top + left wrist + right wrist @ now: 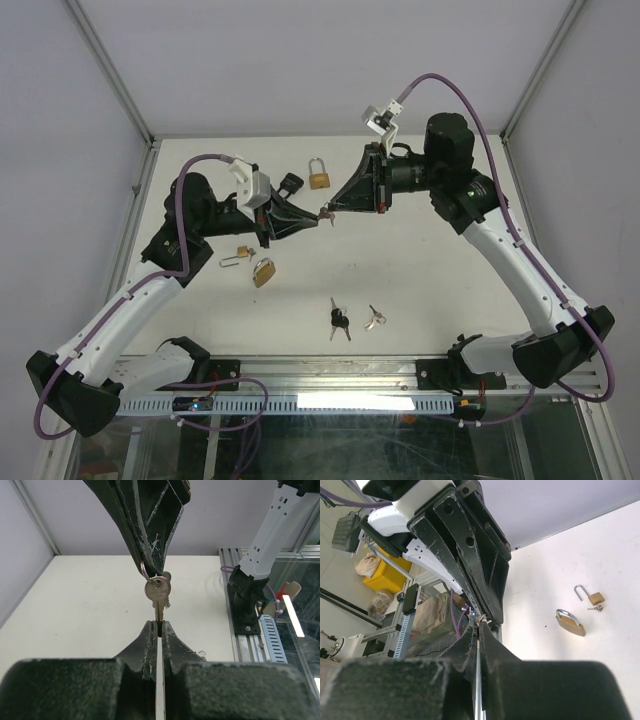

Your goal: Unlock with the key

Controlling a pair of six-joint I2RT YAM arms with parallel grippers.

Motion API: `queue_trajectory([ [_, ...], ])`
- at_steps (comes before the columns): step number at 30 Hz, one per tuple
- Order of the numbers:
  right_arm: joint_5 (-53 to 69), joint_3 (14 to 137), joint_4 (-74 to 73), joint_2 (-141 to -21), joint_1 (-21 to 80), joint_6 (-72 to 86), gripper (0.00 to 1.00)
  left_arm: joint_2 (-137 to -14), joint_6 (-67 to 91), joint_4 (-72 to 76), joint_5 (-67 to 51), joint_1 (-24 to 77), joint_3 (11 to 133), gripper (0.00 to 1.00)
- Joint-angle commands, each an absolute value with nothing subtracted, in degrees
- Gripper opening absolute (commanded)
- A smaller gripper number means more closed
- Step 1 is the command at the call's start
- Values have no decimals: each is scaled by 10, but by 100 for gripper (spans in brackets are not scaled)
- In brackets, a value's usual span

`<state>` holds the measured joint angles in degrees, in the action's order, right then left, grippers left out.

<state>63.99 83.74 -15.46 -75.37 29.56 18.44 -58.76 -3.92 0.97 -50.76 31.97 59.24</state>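
Key [159, 591] pinched by left end effector [158, 627] and right end effector [480, 627]; padlocks [264, 272], spare keys [340, 318] lie nearby.

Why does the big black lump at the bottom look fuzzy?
Left wrist view: the black left gripper sits too near the lens, so its base blurs; the small brass-coloured key is sharp. Right wrist view: the black right gripper blurs likewise. Top view: a white light strip glares.

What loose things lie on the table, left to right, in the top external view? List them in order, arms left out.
small open padlock → closed brass padlock → black padlock → far brass padlock → black-headed keys → silver keys
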Motion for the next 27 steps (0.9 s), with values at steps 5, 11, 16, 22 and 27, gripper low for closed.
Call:
queue_trajectory([
  [5, 640, 846, -161, -740, 287, 163, 0, -585, -43, -55, -478, 326, 619, 0],
  [11, 648, 835, -132, -742, 288, 191, 0, -594, -4, -6, -469, 326, 608, 12],
  [16, 645, 835, -124, -739, 288, 196, 0, -602, 30, 35, -468, 330, 596, 23],
  [22, 632, 834, -124, -737, 288, 193, 0, -606, 33, 65, -501, 339, 591, 37],
  [27, 626, 838, -118, -737, 287, 198, 0, -603, 17, 70, -475, 345, 590, 27],
])
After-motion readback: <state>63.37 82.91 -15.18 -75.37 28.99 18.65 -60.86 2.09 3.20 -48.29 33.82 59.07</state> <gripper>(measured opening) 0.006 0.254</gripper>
